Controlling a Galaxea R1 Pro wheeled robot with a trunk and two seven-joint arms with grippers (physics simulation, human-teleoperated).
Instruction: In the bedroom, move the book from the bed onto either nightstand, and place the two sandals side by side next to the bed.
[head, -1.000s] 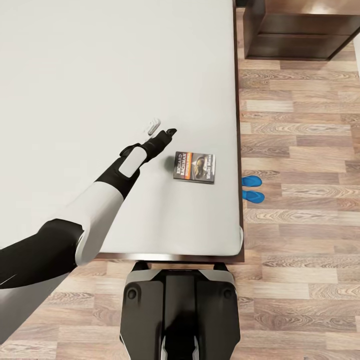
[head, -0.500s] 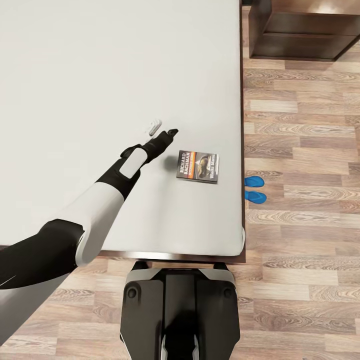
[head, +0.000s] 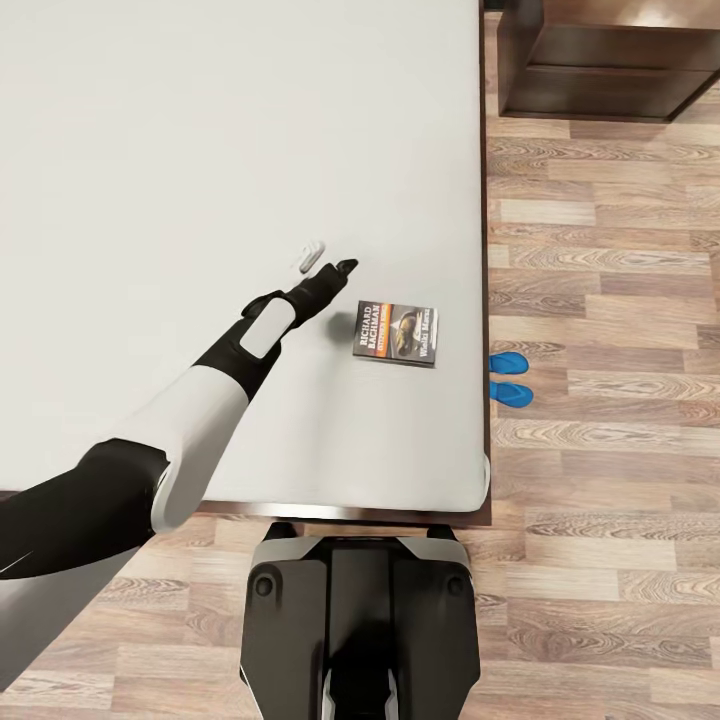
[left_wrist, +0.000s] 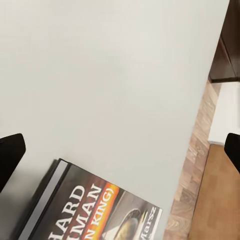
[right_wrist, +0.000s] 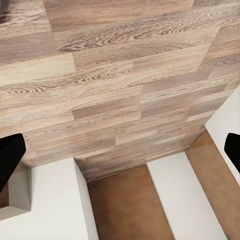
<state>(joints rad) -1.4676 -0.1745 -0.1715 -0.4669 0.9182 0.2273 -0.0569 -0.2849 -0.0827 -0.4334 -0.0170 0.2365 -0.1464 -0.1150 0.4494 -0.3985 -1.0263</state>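
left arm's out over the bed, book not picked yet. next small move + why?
Probably shift the left claw toward the bed's right edge and down onto the book. In the head view the claw hovers over bare mattress, beside the book, not above it. The left wrist view shows both fingertips wide apart with nothing between them and the book off to one side. The sandals already lie on the floor beside the bed.

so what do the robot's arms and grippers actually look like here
In the head view the left arm is built from smooth glossy white and black sections, with a white panel on its black wrist. The left gripper has two black fingers. In the right wrist view the right gripper shows black fingertips at the picture's edges. No cables or markings are visible.
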